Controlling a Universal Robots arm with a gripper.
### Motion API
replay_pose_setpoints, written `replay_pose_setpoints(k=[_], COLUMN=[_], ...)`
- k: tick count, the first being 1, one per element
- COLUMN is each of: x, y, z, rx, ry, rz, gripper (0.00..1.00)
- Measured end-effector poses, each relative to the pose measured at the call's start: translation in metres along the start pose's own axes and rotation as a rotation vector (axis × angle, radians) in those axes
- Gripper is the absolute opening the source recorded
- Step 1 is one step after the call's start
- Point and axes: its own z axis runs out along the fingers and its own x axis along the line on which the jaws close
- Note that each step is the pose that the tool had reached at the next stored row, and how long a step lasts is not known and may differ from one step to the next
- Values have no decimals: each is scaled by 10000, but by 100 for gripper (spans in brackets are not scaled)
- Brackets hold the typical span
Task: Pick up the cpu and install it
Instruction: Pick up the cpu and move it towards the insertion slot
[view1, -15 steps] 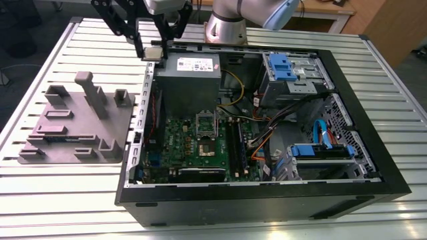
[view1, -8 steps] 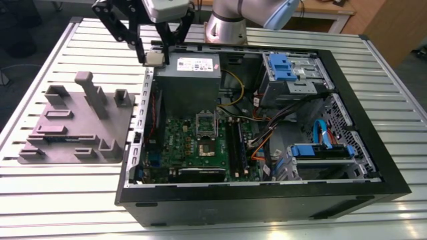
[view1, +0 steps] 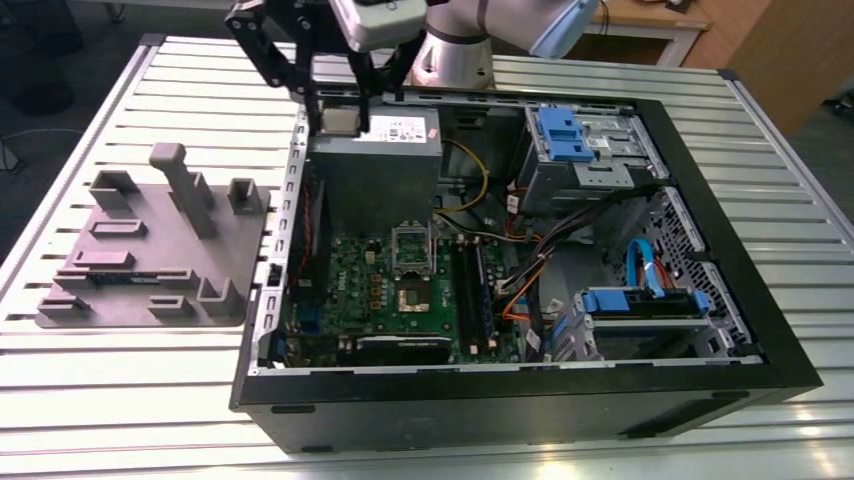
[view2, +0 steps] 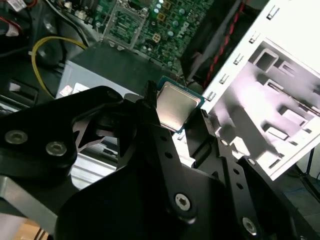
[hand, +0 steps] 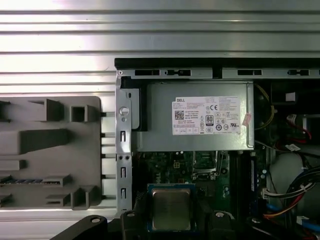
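Note:
The cpu (view1: 343, 122), a small square chip with a silver top, hangs between my black fingers above the grey power-supply box (view1: 380, 170) at the far end of the open computer case. My gripper (view1: 340, 120) is shut on it by two opposite edges. The chip (view2: 175, 105) (hand: 171, 209) and the fingers (view2: 150, 97) (hand: 136, 212) pressing its sides appear in both wrist views. The motherboard's cpu socket (view1: 411, 248) (hand: 205, 162) (view2: 132, 15) lies lower in the case, nearer than the power supply, with its metal frame raised.
A grey moulded tray (view1: 147, 250) (hand: 50, 150) sits on the slatted table at the exterior view's left of the case (view1: 534, 400). Inside the case are blue drive bays (view1: 581, 135), loose cables (view1: 534, 270) and a yellow wire (view2: 40, 55).

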Motion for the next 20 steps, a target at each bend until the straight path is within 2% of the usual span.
replay_pose_setpoints(k=[4,5,12,15,20], x=[-122,-300,-571,-661,-709], y=[3,8,15,18,18], z=[12,27,48,53,56], rx=[-1,0,-1,-1,-1], ry=[-1,0,-1,-1,-1], rz=[12,14,14,13,14], gripper=[47,47,47,47,47])
